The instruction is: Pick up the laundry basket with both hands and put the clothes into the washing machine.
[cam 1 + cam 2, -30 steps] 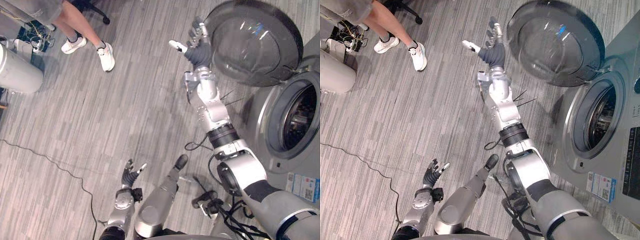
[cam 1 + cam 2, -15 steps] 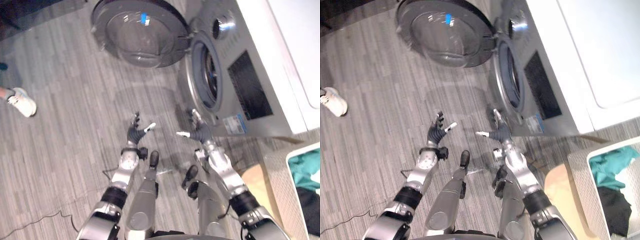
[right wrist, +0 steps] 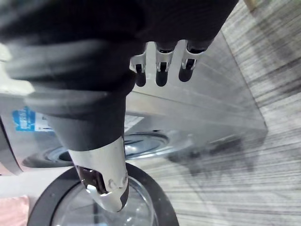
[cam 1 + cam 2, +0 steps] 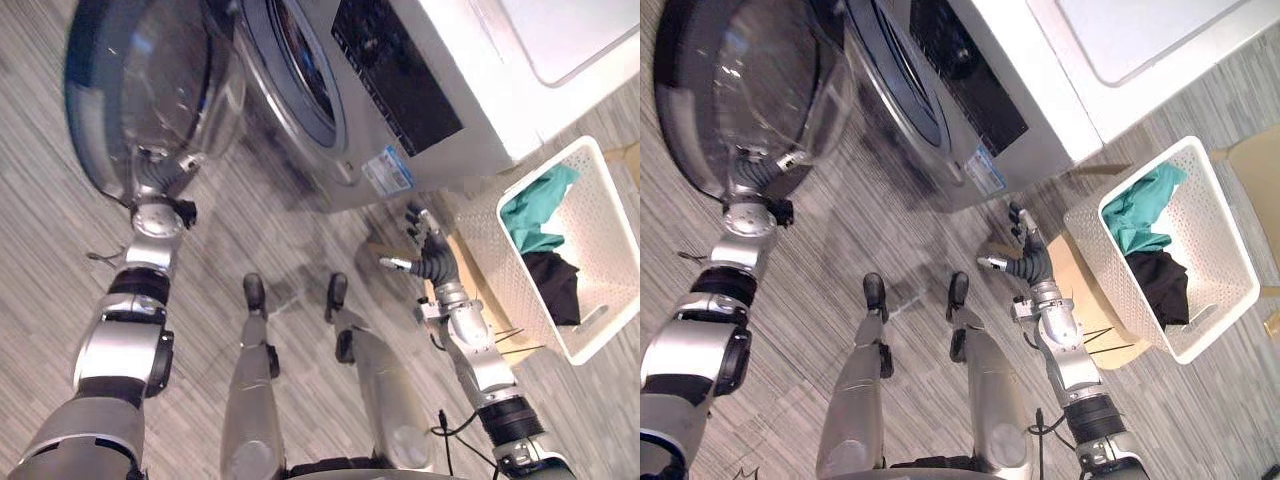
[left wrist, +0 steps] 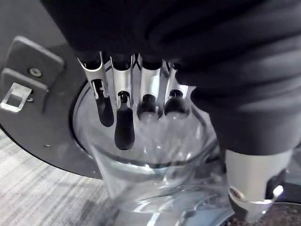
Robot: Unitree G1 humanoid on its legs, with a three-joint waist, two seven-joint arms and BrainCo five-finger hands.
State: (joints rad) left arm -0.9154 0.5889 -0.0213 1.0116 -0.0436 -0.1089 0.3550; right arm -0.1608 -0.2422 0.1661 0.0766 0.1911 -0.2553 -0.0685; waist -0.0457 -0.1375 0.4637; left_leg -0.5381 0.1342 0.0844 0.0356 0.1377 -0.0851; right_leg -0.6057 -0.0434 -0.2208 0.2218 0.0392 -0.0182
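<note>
The white lattice laundry basket [image 4: 1110, 272] stands at the right on a tan board [image 4: 1076, 262], holding a teal garment [image 4: 1140, 206] and a black one [image 4: 1161, 286]. My right hand [image 4: 1026, 264] hovers open a little left of the basket, apart from it, fingers spread. The washing machine [image 4: 420, 90] lies across the top with its drum opening [image 4: 300, 60] uncovered. Its round glass door [image 4: 140, 80] is swung wide at the upper left. My left hand [image 4: 158, 182] reaches up to the door's lower rim; its fingers [image 5: 123, 123] are straight in front of the glass.
Grey plank floor [image 4: 300, 250] stretches between the machine and the basket. The open door juts out over the floor on the left. The machine's dark control panel [image 4: 395, 70] faces the same way as the drum opening.
The camera has swung, bringing the basket fully into view at the right. My left arm has moved from in front out to the door glass. The right hand stays open.
</note>
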